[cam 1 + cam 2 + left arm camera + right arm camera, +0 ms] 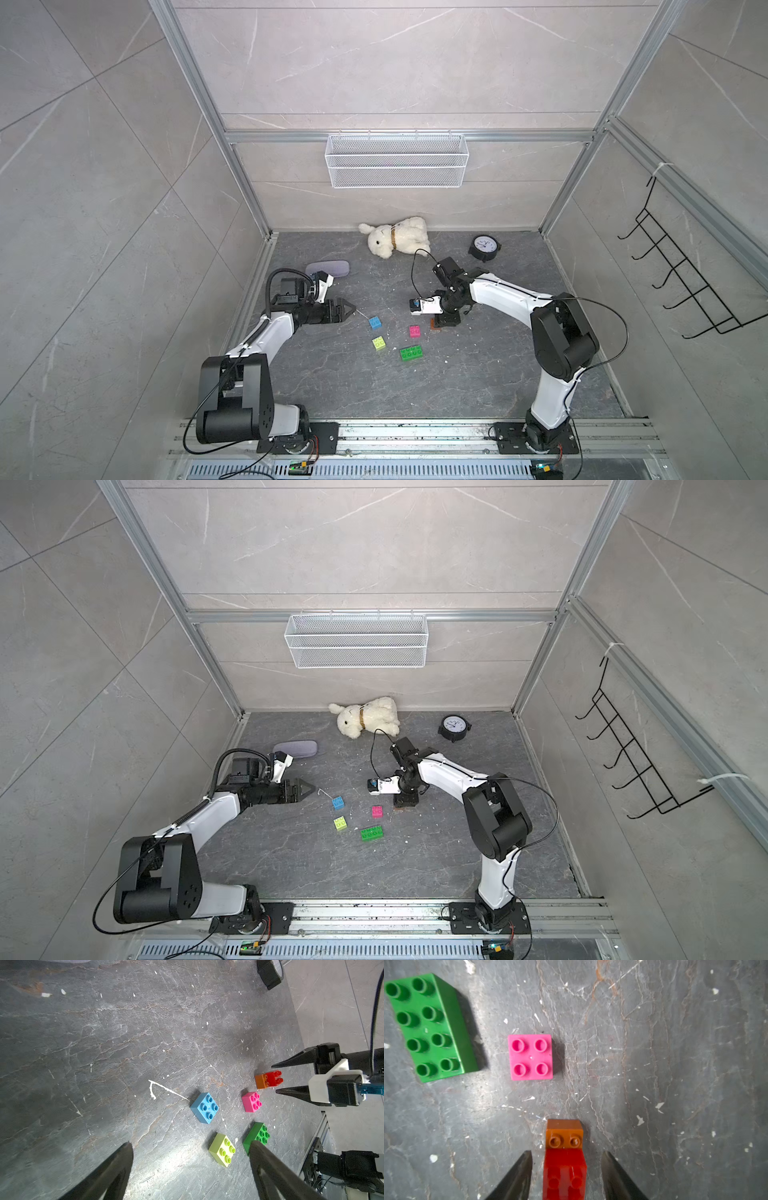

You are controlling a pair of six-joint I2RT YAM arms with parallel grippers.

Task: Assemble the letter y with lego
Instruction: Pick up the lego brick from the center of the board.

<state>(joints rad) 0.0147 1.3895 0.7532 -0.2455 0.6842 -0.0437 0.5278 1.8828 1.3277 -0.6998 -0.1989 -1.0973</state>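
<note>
Nearest the bases lies the green bar (411, 353), then the yellow-green (378, 343), pink (414, 331) and blue (375, 322) bricks. This lego lies loose and apart on the tabletop (374, 390), and no letter y is built yet. Just beyond pink, red (564, 1169) and orange (564, 1128) appear joined. The right gripper (566, 1152) straddles them, its fingers (517, 1178) flanking red with a gap on each side, gripping nothing. The left gripper (353, 309) hovers beside blue, spread wide and empty.

Likely trouble: closing on red alone could lever it off orange or skid the pair. A sideways drift could knock pink, which sits near.

Both top views hide red under the wrist and show only a sliver of orange; only the wrist views reveal the gaps. The left wrist view shows all six bricks, but a finger there seems to cover the green bar, which the top views show well apart.
</note>
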